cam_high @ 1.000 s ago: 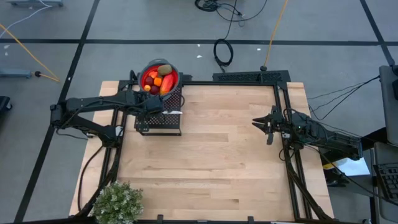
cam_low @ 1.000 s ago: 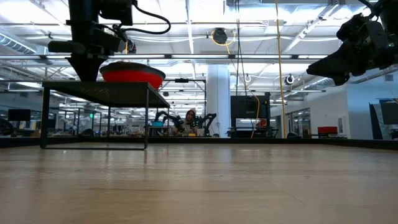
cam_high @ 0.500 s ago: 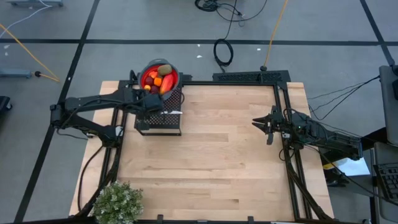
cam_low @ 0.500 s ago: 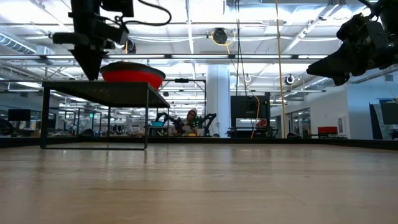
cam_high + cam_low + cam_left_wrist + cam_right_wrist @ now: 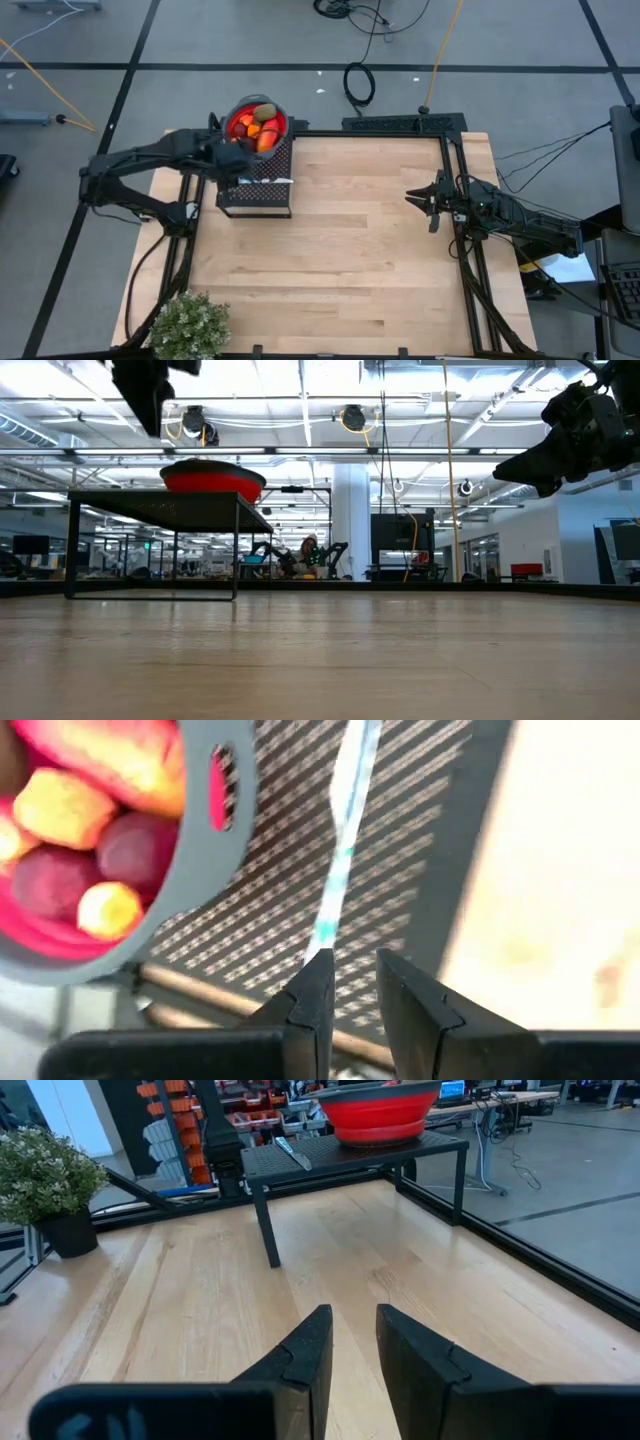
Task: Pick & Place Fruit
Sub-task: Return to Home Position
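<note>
Fruit (image 5: 256, 126): red, orange, brown-green pieces heaped in red bowl (image 5: 231, 122); left fingers (image 5: 312, 995), right fingers (image 5: 305, 1345) both closed, empty.

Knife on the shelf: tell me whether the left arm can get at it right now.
Probably yes. The left gripper hangs above the shelf, close to the knife, which lies bare on it beside the bowl. Nothing covers it or stands between them.
</note>
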### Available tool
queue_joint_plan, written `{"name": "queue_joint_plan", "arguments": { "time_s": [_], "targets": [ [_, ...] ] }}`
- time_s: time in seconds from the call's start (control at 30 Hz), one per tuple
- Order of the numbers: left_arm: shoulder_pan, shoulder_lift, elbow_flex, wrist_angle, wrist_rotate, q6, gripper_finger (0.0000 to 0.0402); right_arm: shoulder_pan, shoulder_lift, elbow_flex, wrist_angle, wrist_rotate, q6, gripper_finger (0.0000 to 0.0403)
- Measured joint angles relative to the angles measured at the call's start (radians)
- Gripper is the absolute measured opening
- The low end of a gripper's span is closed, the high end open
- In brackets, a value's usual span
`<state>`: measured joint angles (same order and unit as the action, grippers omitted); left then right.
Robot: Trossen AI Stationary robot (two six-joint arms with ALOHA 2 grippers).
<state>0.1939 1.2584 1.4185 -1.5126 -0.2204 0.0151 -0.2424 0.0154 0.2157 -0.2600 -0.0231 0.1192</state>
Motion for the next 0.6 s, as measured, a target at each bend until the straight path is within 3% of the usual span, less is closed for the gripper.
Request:
{"name": "queue_joint_plan", "arguments": {
  "time_s": [0.13, 0.33, 0.6],
  "targets": [
    [-0.02, -0.047, 0.03, 0.02, 0.064, -0.028, 0.007, 0.0, 0.0, 0.0, 0.0, 0.0, 0.0, 0.0073],
    [-0.028, -0.157, 0.032, 0.082, 0.097, -0.037, 0.0008, 0.0, 0.0, 0.0, 0.0, 0.0, 0.0, 0.0073],
    [-0.027, -0.309, 0.032, 0.139, 0.13, -0.088, 0.0002, 0.0, 0.0, 0.0, 0.0, 0.0, 0.0, 0.0073]
  ]
}}
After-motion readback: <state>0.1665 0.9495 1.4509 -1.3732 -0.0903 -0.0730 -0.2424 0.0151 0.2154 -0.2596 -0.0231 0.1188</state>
